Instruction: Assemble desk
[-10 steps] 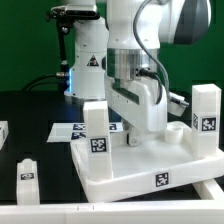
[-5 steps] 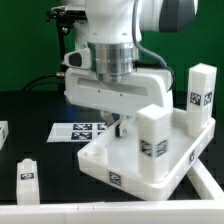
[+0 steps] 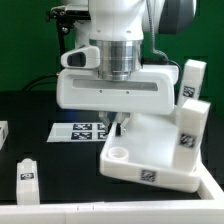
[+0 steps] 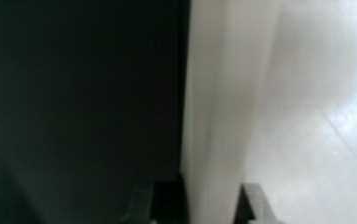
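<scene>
The white desk panel (image 3: 150, 160) is held tilted above the black table, with a round corner socket (image 3: 118, 154) facing the front. Two white tagged legs stand upright on its far side at the exterior view's right: one nearer (image 3: 185, 125) and one behind (image 3: 192, 80). My gripper (image 3: 122, 125) comes straight down onto the panel's edge at the exterior view's left. In the wrist view the panel's white rim (image 4: 219, 100) runs between my two dark fingers (image 4: 148, 205), and the gripper (image 4: 200, 205) is shut on it. A loose white leg (image 3: 27, 172) lies at the front left.
The marker board (image 3: 85, 131) lies on the table just behind the panel's left end. Another white tagged part (image 3: 3, 130) shows at the exterior view's left edge. A white table edge (image 3: 60, 214) runs along the front.
The gripper's wrist has turned and the desk panel has swung round with it. The two upright legs have moved to the exterior view's right. The loose leg has not moved.
</scene>
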Motion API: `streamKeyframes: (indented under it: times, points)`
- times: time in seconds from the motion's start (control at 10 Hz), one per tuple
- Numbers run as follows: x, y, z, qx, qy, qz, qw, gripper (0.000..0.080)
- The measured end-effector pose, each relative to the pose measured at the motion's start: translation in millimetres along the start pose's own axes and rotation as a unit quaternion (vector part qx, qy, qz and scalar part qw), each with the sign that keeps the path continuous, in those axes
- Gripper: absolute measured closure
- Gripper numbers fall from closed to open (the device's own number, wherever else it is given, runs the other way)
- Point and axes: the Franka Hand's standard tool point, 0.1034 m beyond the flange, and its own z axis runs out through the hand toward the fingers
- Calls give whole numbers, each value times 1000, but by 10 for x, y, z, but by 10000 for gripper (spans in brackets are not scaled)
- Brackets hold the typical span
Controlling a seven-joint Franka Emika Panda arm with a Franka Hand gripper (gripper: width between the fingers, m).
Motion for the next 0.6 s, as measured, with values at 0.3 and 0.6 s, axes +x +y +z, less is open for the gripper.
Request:
streamKeyframes:
  times: [0.3, 0.6]
  points:
    - [332, 232, -221, 4, 29, -247, 968, 745]
    - [289, 290, -174, -5, 18, -323, 946, 745]
